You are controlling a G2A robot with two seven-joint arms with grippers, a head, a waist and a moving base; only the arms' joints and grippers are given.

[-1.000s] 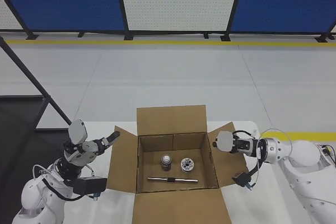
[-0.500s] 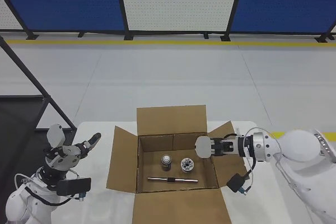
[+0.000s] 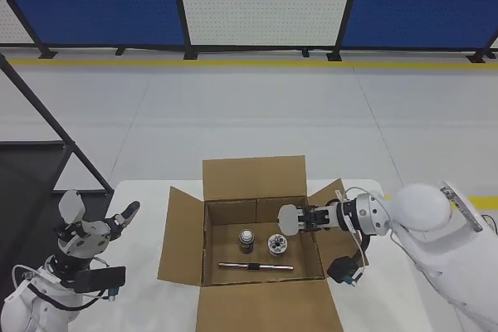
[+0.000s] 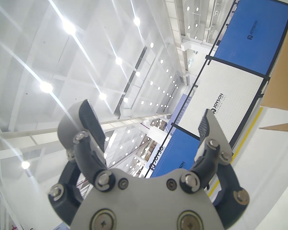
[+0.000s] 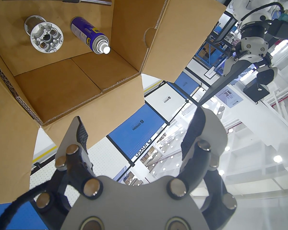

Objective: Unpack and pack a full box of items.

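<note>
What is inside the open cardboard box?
Inside the cardboard box are a metal tube, a spray can and a round metal part. In the top view the right gripper covers a bit of the box floor beside them.

The top camera looks down and forward on the box (image 3: 254, 177) from well above, the right wrist camera peers closely into it from beside its right wall, sharing its inside with the top view, and the left wrist camera, left of the box, faces up at the ceiling (image 4: 86, 37).
</note>
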